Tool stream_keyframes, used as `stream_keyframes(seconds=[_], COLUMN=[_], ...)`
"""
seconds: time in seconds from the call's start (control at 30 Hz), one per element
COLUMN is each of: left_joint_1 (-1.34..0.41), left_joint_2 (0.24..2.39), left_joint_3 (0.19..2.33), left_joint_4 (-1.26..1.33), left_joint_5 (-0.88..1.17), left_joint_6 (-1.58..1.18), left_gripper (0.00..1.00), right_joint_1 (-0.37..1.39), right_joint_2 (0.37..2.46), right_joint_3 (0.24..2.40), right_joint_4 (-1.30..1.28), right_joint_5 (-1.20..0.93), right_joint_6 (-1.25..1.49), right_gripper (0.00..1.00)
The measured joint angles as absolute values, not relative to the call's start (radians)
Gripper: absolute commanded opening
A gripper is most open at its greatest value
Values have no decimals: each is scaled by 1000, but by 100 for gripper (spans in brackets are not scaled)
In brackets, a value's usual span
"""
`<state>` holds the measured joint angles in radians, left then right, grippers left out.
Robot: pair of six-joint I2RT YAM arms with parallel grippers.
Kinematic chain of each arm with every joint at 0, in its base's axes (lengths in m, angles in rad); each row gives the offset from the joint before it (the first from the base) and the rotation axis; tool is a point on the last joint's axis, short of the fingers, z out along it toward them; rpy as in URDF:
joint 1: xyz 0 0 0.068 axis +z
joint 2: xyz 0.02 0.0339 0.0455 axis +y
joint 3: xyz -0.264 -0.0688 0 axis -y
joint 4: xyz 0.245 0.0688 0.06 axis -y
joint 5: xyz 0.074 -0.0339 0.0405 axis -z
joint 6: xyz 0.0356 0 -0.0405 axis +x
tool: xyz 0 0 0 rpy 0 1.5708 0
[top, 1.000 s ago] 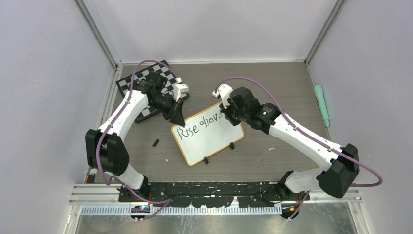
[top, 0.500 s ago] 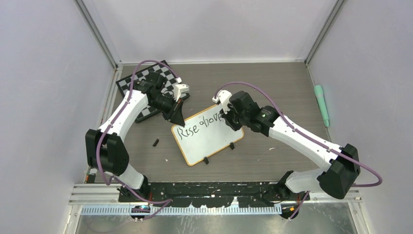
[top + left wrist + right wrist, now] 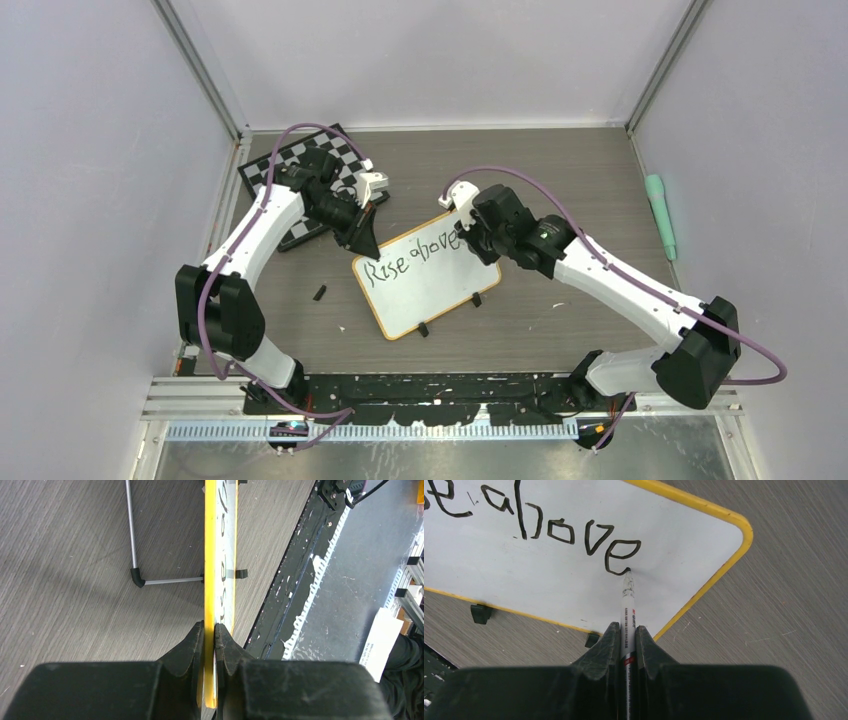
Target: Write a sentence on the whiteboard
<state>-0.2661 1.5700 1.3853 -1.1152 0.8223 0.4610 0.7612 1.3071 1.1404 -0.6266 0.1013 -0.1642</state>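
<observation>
Black sentence (image 3: 559,532) "Rise above" on whiteboard (image 3: 430,292), marker (image 3: 627,605) pinched in right gripper (image 3: 627,627) (left gripper (image 3: 209,626) tight on rim).

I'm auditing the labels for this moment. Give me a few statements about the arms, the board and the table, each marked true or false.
1. The right gripper holds a marker with its tip on the whiteboard. True.
2. The left gripper is open and clear of the whiteboard. False: it is shut on the board's yellow edge.
3. The writing reads "Rise above". True.
4. The marker tip sits at the R of "Rise". False: it sits at the last e of "above".
5. The chessboard lies on the table's right side. False: it lies at the far left, partly under the left arm.
</observation>
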Motion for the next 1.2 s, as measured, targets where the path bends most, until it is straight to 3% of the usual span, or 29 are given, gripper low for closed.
stream_keyframes(seconds=[0.77, 1.2], left_joint_1=[-271, -184], left_joint_2=[1562, 1434], left_joint_3=[1364, 1223], left_joint_4=[-1094, -984], left_joint_5=[821, 884], left_joint_6=[481, 433], left_gripper=[58, 59], right_joint_1=[792, 839], right_joint_2=[1269, 1246], right_joint_3=[1180, 1093], right_joint_4=[-680, -617], right_joint_5=[-134, -216], right_joint_6=[-128, -91], right_gripper=[0, 0])
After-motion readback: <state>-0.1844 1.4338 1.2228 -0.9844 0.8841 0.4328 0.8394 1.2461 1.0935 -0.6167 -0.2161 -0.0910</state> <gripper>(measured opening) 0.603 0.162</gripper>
